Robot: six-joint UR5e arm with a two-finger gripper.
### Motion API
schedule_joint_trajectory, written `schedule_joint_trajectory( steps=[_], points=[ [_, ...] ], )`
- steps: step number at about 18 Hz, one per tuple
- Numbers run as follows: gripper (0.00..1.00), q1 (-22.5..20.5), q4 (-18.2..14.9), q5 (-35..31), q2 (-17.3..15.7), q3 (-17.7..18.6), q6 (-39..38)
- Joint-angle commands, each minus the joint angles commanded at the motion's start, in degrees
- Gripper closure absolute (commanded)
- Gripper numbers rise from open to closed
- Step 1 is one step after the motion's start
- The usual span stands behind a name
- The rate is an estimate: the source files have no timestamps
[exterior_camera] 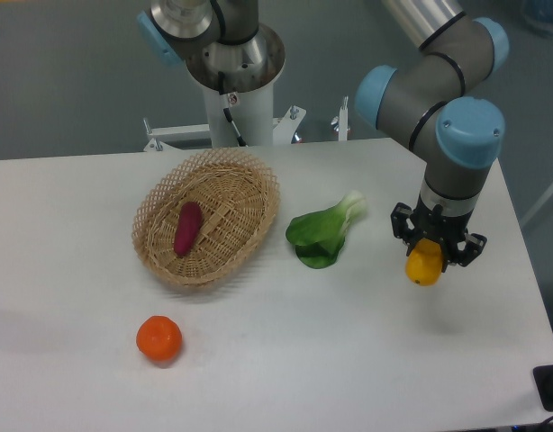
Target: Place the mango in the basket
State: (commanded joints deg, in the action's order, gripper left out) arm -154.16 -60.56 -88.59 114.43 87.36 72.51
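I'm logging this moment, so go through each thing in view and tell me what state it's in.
gripper: shut on the mango, off to the right of the basket.
mango: held in the gripper, not in the basket.
basket: upright on the table, holding the purple-red vegetable.
purple-red vegetable: lying in the basket.
tangerine: resting on the table in front of the basket.
leafy green: lying on the table, right of the basket.

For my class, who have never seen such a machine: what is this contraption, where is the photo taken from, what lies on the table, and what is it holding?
It is a jointed grey-and-blue robot arm, photographed by one fixed camera looking down at a white table. Its two-fingered claw grips a smooth yellow-orange mango, apparently lifted off the table. On the table sit an oval woven wicker basket containing a slim purple-red vegetable, a leafy green vegetable and a round orange tangerine.
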Motion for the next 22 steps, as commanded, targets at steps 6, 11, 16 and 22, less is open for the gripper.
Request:
schedule_joint_trajectory(
  steps=[6, 11, 16, 22],
  points=[
    [0.43, 0.00, 0.09, 0.00, 0.17, -0.26, 0.00],
    [0.44, 0.18, -0.26, -0.44, 0.18, 0.26, -0.09],
    [0.45, 2.53, -0.09, -0.44, -0.70, 2.98, -0.26],
    [0.45, 6.85, 0.70, -0.09, -6.85, 12.20, -0.18]
  ],
)
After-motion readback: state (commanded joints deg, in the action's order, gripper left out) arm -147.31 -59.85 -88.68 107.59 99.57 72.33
